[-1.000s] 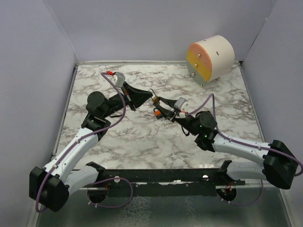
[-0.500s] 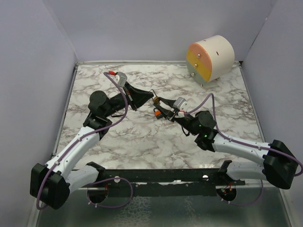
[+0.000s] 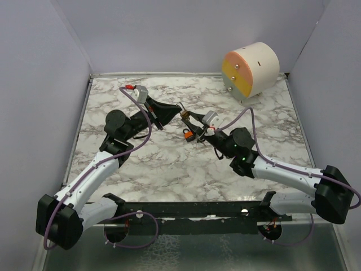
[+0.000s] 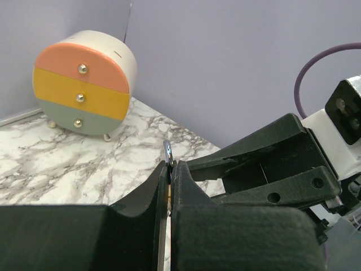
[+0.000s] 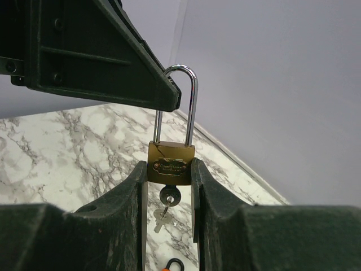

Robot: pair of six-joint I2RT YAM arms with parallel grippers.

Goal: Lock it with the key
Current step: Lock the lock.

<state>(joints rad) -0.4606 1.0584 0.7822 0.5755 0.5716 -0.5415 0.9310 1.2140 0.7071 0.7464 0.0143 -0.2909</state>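
Looking close, right gripper (image 5: 169,170) is clamped on the padlock (image 5: 171,161) body above the tabletop (image 3: 169,166), key (image 5: 170,196) stuck in the end facing its wrist, shackle (image 5: 193,107) pointing straight away into the left gripper (image 4: 170,169), which seems pinched tight on it.

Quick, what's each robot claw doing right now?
Left gripper: shut on the silver shackle of the small brass padlock.
Right gripper: shut on the padlock's body, silver key inserted.
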